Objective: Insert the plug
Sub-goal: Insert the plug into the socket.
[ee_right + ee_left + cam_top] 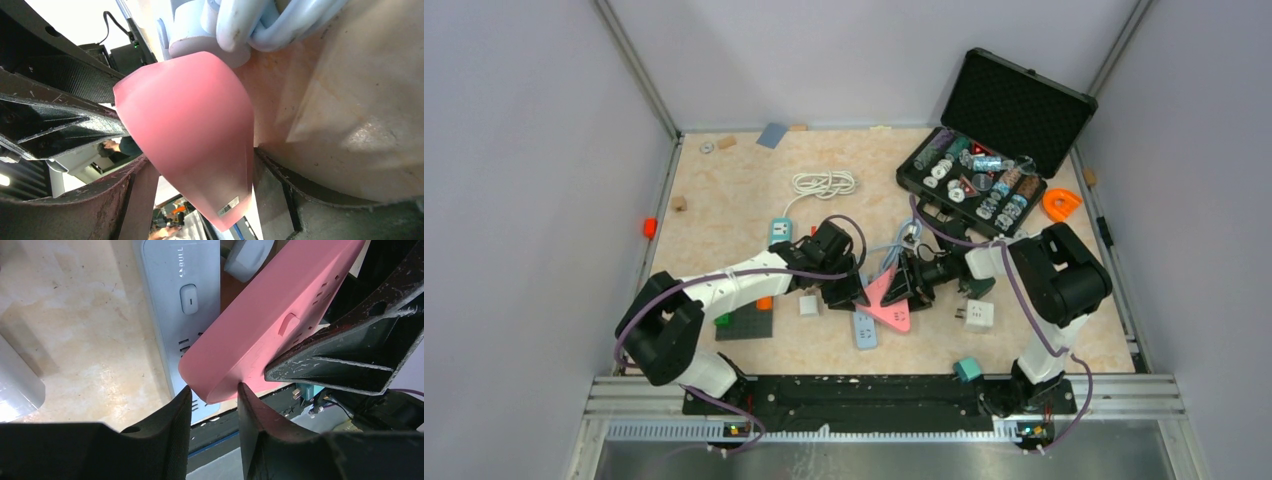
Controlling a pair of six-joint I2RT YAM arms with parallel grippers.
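1. pink power strip (890,298) sits tilted over the surface (724,200), across a light blue power strip (180,300).
2. left end effector (214,390) straddles its corner; clenched or not, cannot tell.
3. right end effector (202,160) flanks its other end; grip unclear.

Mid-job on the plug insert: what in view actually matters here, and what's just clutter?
In the job: pink power strip; left gripper and right gripper, both at it; possibly the white plug adapter.

Lying about: open black case, orange piece, coiled white cable, teal block, dark baseplate.
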